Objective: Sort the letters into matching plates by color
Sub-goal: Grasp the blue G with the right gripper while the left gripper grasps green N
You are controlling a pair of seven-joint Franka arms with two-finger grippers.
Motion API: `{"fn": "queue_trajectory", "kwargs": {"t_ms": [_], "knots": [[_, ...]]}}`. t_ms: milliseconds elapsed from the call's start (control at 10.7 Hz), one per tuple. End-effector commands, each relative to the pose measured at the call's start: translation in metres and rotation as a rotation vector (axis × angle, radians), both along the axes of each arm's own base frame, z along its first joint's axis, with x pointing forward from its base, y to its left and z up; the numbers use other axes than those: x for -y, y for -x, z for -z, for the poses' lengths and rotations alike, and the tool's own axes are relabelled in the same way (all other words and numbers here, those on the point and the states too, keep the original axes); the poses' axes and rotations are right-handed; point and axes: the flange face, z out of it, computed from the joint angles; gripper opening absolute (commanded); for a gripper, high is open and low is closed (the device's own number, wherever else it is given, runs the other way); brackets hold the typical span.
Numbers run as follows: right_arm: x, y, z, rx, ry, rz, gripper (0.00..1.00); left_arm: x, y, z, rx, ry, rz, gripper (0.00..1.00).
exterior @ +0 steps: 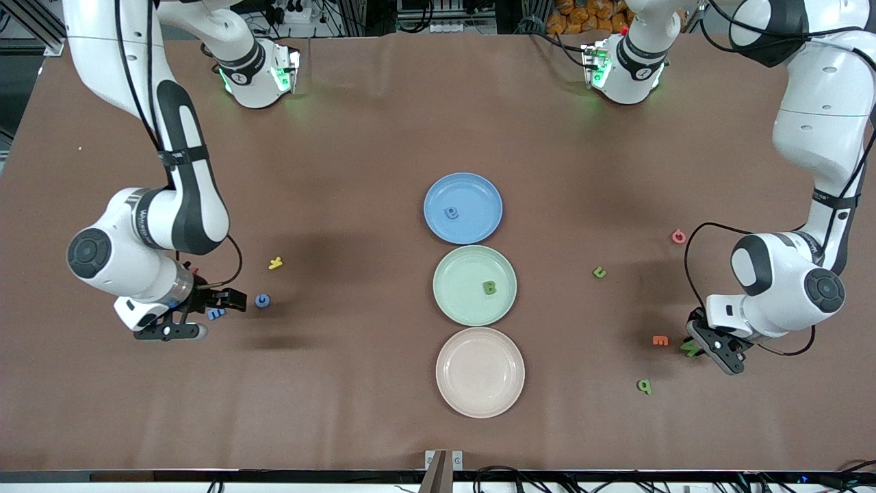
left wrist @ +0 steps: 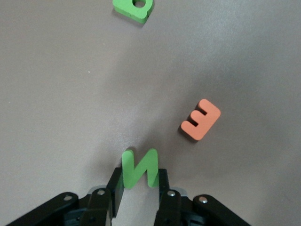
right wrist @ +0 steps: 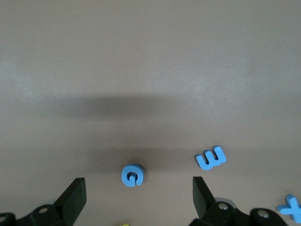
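My left gripper (exterior: 705,346) is shut on a green N (left wrist: 139,168), low at the table toward the left arm's end; the N also shows in the front view (exterior: 690,349). My right gripper (right wrist: 138,193) is open over a blue G (right wrist: 132,175), with a blue E (right wrist: 210,157) beside it; both show in the front view, the G (exterior: 262,300) and the E (exterior: 215,313). The blue plate (exterior: 479,188) holds a blue letter (exterior: 451,213). The mint green plate (exterior: 452,308) holds a green B (exterior: 488,287). A green u (exterior: 599,272) and a green q (exterior: 644,386) lie loose.
A beige-pink plate (exterior: 480,372) sits nearest the front camera, in line with the other two plates. An orange E (left wrist: 201,119) lies next to the green N. A red piece (exterior: 678,237) and a yellow piece (exterior: 275,263) lie loose. A blue cross piece (right wrist: 291,208) lies near the blue E.
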Motion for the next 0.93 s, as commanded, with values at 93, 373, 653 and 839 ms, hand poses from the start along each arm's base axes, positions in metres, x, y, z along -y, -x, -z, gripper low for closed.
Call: {"fn": "queue_trajectory", "kwargs": {"t_ms": [93, 373, 653, 839], "knots": [[-0.009, 0.022, 0.033, 0.029, -0.011, 0.017, 1.00, 0.009, -0.005, -0.021, 0.016, 0.026, -0.047, 0.00], [-0.014, 0.026, 0.055, 0.022, 0.002, 0.012, 1.00, 0.034, -0.006, -0.068, -0.014, 0.052, -0.095, 0.00], [-0.015, 0.028, 0.073, 0.040, -0.002, 0.041, 1.00, 0.075, -0.004, -0.103, -0.042, 0.064, -0.141, 0.00], [-0.017, 0.029, 0.091, 0.056, 0.000, 0.055, 1.00, 0.111, 0.001, -0.126, -0.062, 0.056, -0.177, 0.00]]}}
